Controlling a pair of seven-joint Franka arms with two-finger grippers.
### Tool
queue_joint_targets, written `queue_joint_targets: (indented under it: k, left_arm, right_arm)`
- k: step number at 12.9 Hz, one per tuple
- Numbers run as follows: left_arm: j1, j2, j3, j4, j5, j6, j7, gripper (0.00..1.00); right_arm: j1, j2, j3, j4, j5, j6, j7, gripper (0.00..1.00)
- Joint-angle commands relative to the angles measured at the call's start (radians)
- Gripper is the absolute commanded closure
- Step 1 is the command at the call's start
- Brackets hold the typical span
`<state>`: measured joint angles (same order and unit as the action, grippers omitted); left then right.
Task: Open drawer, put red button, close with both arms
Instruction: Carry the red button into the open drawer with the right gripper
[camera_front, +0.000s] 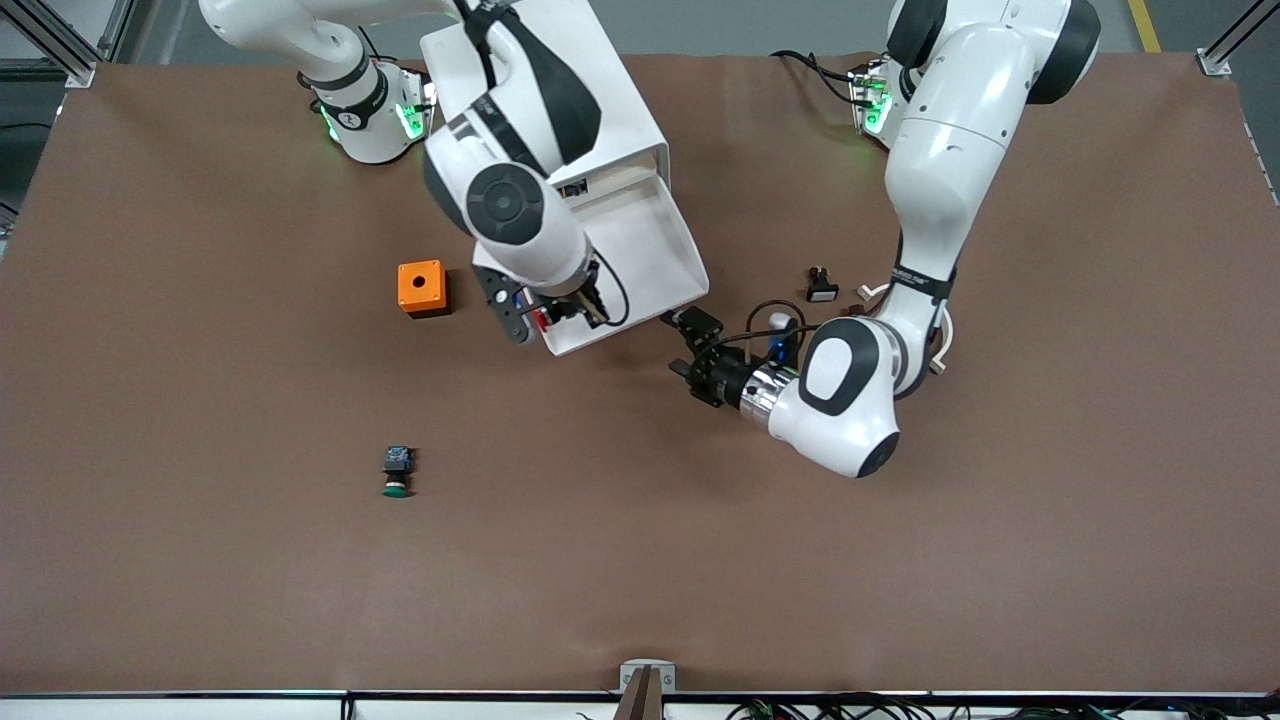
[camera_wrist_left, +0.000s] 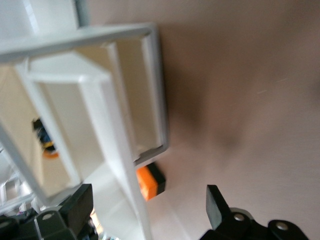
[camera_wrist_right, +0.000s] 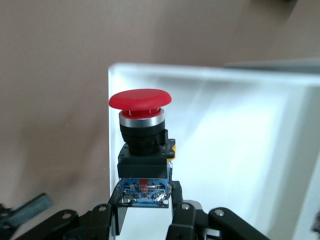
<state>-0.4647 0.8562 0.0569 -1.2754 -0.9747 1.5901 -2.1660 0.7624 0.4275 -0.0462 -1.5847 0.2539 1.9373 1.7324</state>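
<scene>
The white cabinet (camera_front: 625, 110) has its drawer (camera_front: 650, 255) pulled out, its white tray open, with a small dark part at its back. My right gripper (camera_front: 545, 318) hangs over the drawer's front corner at the right arm's end, shut on the red button (camera_front: 543, 320). In the right wrist view the red button (camera_wrist_right: 140, 99) stands cap up, and my right gripper (camera_wrist_right: 145, 197) clamps its blue base above the drawer's rim (camera_wrist_right: 112, 125). My left gripper (camera_front: 682, 345) is open at the drawer's other front corner, holding nothing. In the left wrist view the left gripper (camera_wrist_left: 147, 210) straddles the drawer's front edge (camera_wrist_left: 125, 165).
An orange box (camera_front: 421, 288) with a hole sits on the table beside the drawer, toward the right arm's end; it also shows as the orange box (camera_wrist_left: 150, 181). A green-capped button (camera_front: 397, 472) lies nearer the front camera. A small black-and-white part (camera_front: 822, 285) rests near the left arm.
</scene>
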Motion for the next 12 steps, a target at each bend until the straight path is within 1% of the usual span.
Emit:
queue_joint_targets:
  k: [1, 3, 4, 5, 6, 7, 9, 10, 11, 12]
  left_arm:
    - [-0.003, -0.049, 0.008, 0.013, 0.205, -0.007, 0.044, 0.01]
    - [-0.005, -0.069, 0.006, 0.030, 0.363, -0.005, 0.075, 0.01]
    - [0.000, -0.086, 0.008, 0.031, 0.407, -0.004, 0.118, 0.01]
    - [0.014, -0.104, 0.006, 0.031, 0.441, -0.005, 0.177, 0.01]
    - [0.017, -0.144, 0.009, 0.030, 0.473, -0.005, 0.233, 0.01]
    - [0.017, -0.169, 0.012, 0.030, 0.499, -0.004, 0.267, 0.01]
    - [0.021, -0.216, 0.009, 0.030, 0.591, 0.004, 0.372, 0.01]
    - [0.018, -0.241, 0.011, 0.030, 0.640, 0.005, 0.471, 0.01]
    - [0.015, -0.255, 0.011, 0.030, 0.677, 0.005, 0.545, 0.01]
    - [0.015, -0.258, 0.011, 0.030, 0.710, 0.007, 0.613, 0.01]
  right_arm:
    - [0.047, -0.019, -0.014, -0.054, 0.015, 0.086, 0.097, 0.93]
    - [0.083, -0.015, -0.014, -0.081, 0.015, 0.168, 0.176, 0.85]
    - [0.089, -0.012, -0.014, -0.107, 0.015, 0.219, 0.186, 0.67]
    - [0.089, -0.012, -0.014, -0.109, 0.015, 0.232, 0.196, 0.51]
    - [0.089, -0.012, -0.014, -0.109, 0.013, 0.235, 0.206, 0.30]
    - [0.090, -0.012, -0.014, -0.109, 0.007, 0.230, 0.200, 0.00]
    - [0.083, -0.019, -0.018, -0.100, 0.007, 0.224, 0.191, 0.00]
    - [0.068, -0.036, -0.032, -0.090, 0.005, 0.209, 0.170, 0.00]
    - [0.023, -0.068, -0.046, -0.068, 0.005, 0.153, 0.104, 0.00]
    - [-0.033, -0.082, -0.047, -0.042, 0.005, 0.064, 0.008, 0.00]
